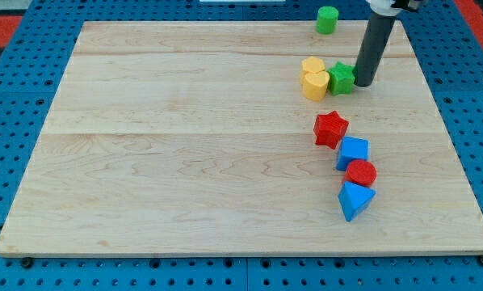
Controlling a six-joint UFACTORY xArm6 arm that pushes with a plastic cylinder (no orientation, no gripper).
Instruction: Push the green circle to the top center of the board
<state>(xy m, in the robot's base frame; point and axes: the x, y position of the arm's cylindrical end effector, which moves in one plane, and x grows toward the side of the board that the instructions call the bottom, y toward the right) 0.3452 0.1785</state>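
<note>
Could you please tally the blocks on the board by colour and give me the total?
Green: 2, the green circle and the green star
Yellow: 2, both in the yellow pair
Red: 2, the red star and the red circle
Blue: 2, the blue cube and the blue triangle
Total: 8

— Where is the green circle (327,19)?
— It sits near the view's top edge of the bench (185,145), a bit to the view's right of the middle.
— What does it look like?
— It is a small, round, bright green block. It stands upright with its flat face up, all by itself.
</note>
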